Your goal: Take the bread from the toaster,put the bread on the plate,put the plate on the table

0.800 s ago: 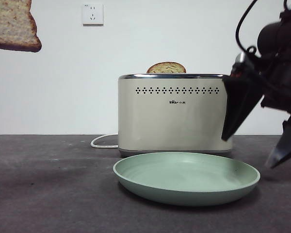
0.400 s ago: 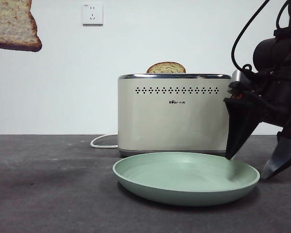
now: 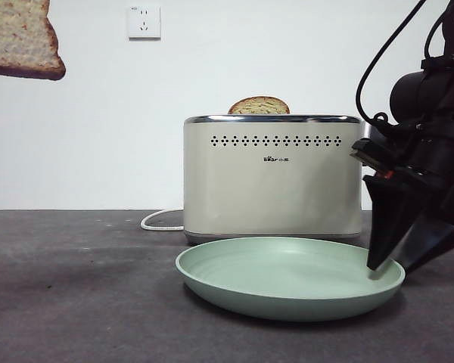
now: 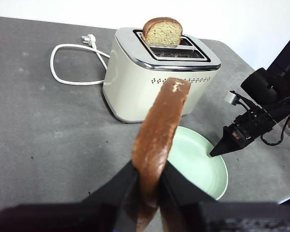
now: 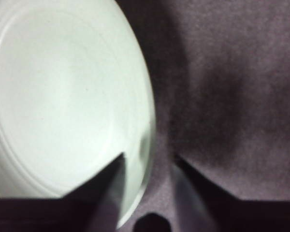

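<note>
Bread (image 4: 157, 130) hangs in the air well above the table (image 3: 76, 302), clenched edge-on between the left gripper's (image 4: 147, 181) jaws, and shows at the front view's upper left corner (image 3: 21, 38). A second slice (image 3: 259, 105) stands in the toaster (image 3: 272, 178). The plate (image 3: 287, 299) lies on the table just before the toaster. The right gripper (image 5: 149, 162) is closing, its jaws straddling the plate's rim, one over the plate and one outside it.
</note>
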`<move>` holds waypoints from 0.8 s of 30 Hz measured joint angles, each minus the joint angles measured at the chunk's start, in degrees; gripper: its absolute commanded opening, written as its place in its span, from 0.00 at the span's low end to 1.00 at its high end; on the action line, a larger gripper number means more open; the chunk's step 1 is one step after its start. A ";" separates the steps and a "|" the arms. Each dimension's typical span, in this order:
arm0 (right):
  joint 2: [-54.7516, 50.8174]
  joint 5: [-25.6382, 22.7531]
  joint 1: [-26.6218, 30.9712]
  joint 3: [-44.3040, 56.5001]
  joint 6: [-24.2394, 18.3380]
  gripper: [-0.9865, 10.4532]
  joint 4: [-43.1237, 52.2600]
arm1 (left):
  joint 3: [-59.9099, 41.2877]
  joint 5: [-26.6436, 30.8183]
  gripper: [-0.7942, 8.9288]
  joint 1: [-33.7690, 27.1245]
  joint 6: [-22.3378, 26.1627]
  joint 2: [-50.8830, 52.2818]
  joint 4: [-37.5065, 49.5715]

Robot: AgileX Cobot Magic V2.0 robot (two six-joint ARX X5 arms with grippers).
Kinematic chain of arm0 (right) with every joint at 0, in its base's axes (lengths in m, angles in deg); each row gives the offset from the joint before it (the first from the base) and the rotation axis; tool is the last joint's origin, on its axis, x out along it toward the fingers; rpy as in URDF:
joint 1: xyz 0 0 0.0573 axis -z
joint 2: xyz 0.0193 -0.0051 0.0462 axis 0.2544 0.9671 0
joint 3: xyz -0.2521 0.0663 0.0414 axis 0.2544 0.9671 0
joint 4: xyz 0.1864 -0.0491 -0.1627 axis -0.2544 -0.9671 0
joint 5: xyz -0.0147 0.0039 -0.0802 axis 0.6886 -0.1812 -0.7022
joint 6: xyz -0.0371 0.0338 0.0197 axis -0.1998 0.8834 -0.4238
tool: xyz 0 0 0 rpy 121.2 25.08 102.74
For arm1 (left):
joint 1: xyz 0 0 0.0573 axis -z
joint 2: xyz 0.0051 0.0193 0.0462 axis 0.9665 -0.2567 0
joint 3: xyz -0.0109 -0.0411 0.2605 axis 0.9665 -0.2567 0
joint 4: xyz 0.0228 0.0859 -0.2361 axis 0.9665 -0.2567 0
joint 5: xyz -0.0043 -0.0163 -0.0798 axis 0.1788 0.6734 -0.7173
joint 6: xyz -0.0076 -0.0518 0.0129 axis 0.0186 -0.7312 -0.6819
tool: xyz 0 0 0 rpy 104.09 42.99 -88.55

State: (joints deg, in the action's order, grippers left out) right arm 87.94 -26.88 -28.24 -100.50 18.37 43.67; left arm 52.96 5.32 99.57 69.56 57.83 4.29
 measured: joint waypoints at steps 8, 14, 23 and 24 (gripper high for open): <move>0.04 0.13 -0.02 -0.02 0.20 0.07 1.53 | 0.00 -0.02 0.07 0.00 -0.02 0.00 0.00; -1.31 0.00 -0.31 0.00 0.55 0.07 1.55 | 0.00 -0.09 0.07 0.00 -0.33 0.00 -0.07; -13.75 -0.55 -2.67 0.00 3.43 0.07 1.97 | 0.00 -2.91 0.07 0.00 -1.92 0.00 0.02; -14.88 -0.66 -3.34 0.00 3.89 0.07 2.05 | 0.00 -3.08 0.07 0.00 -2.32 0.00 0.02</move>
State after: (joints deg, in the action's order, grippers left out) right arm 73.05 -27.54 -31.58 -100.50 22.26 45.72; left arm 52.96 2.24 99.57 67.24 57.83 4.31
